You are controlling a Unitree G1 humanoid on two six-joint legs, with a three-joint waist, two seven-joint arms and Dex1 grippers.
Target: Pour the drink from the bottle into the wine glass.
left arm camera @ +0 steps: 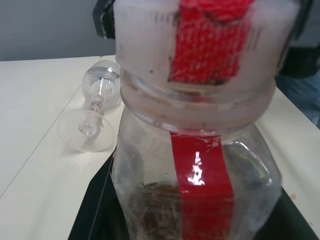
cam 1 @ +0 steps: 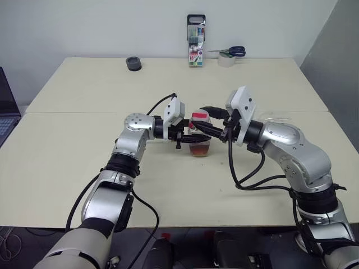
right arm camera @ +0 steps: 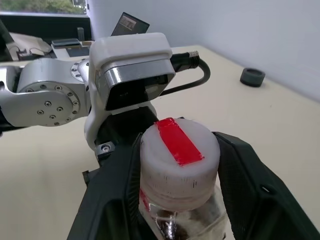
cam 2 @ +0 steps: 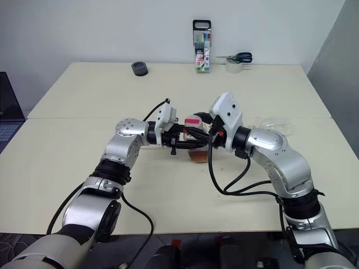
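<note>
The bottle [cam 1: 200, 143], clear plastic with a red strip, stands at mid-table with a little reddish-brown drink [cam 1: 200, 150] in its bottom. Its cap [right arm camera: 179, 160] looks white with a red strip across the top. From the left, my left gripper [cam 1: 188, 136] is shut on the bottle's body. My right gripper [right arm camera: 177, 150] comes in from the right, its black fingers [right arm camera: 240, 175] pressed against both sides of the cap. The wine glass [left arm camera: 97, 97] lies on its side on the table beyond my right arm, also seen as a faint clear shape, the wine glass [cam 1: 279, 119].
At the table's far edge stand an upright pack of coloured pens [cam 1: 196, 35], blue-handled scissors [cam 1: 233, 52] on a tape roll, and a small black ring [cam 1: 133, 63]. A laptop [cam 1: 5, 109] sits past the left edge. A seam [cam 1: 73, 112] crosses the table.
</note>
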